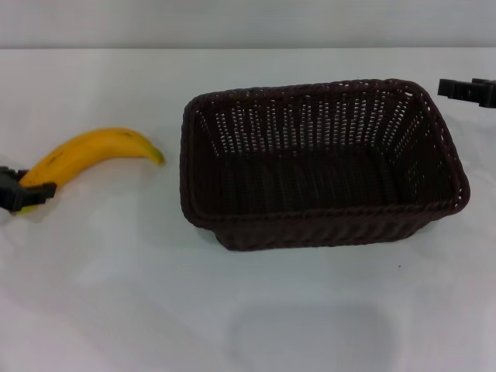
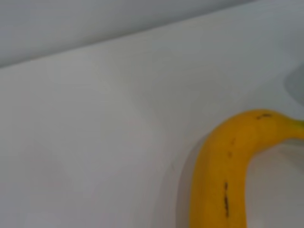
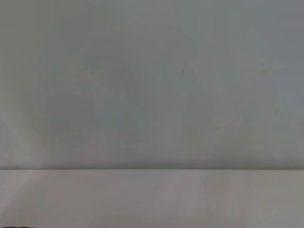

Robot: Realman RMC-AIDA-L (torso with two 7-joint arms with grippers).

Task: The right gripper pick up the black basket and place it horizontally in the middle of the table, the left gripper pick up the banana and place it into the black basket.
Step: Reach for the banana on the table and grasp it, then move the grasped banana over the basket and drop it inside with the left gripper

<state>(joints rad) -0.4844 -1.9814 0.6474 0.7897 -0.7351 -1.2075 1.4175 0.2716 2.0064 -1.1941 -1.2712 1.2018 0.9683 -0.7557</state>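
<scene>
Yellow banana (image 1: 93, 151) lies with its end in the left hand (image 1: 27, 192), ready to lift; grip unclear. Basket (image 1: 322, 163) waits nearby.

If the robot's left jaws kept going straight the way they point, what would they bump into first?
Probably nothing new: the left gripper is already at the banana, at its tip end. Straight on is the banana itself, then likely the black basket.

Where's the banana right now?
In the head view the banana lies on the table, left of the black basket and outside it, with the left gripper at its near end.
</scene>
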